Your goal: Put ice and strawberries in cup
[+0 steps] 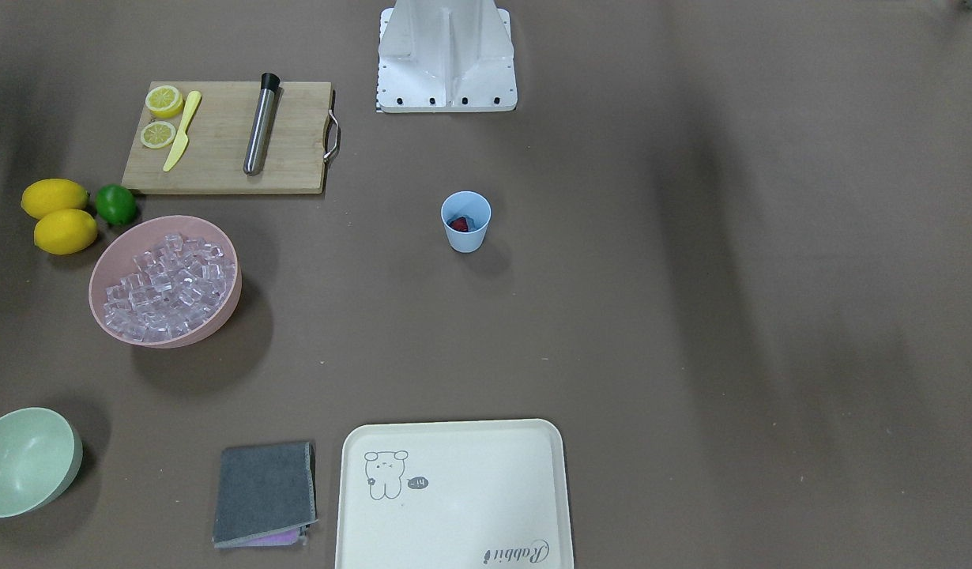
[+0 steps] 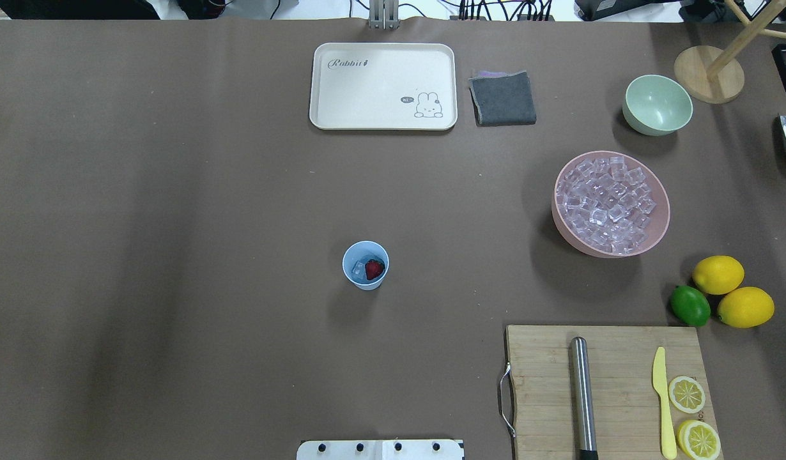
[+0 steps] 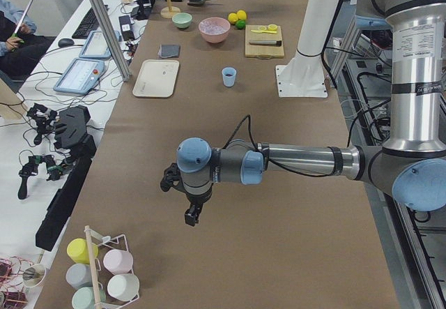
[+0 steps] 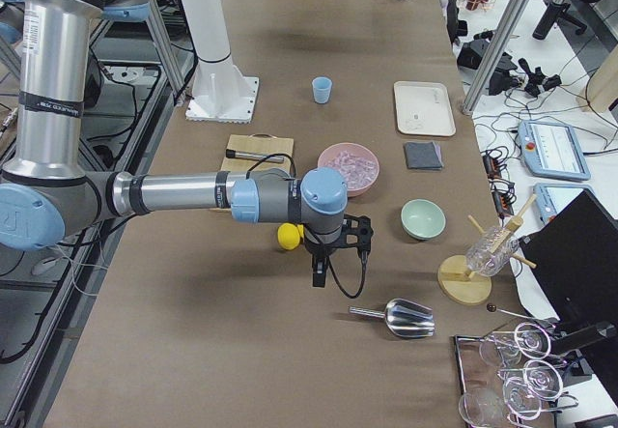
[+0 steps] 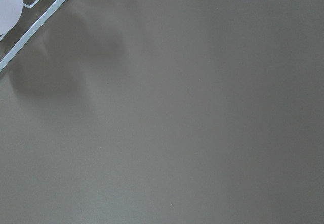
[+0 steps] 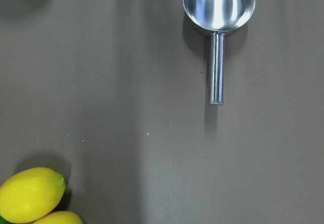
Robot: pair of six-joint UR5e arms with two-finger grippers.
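The left gripper (image 3: 193,215) hangs over bare table. The right gripper (image 4: 318,275) hangs just short of the scoop (image 6: 218,11). Only the side views show them, so I cannot tell whether either is wide or narrow. Both are well apart from the cup (image 2: 365,265), probably parked out of its way. The cup stands mid-table with a strawberry (image 2: 374,269) and some ice (image 2: 358,266) inside, so the task looks done. More cubes fill the pink bowl (image 2: 613,253).

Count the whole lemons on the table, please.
2. One lemon lies nearer the pink bowl; the other lemon lies beside it, nearer the cutting board. The lime is next to both. The lemon slices are not counted.
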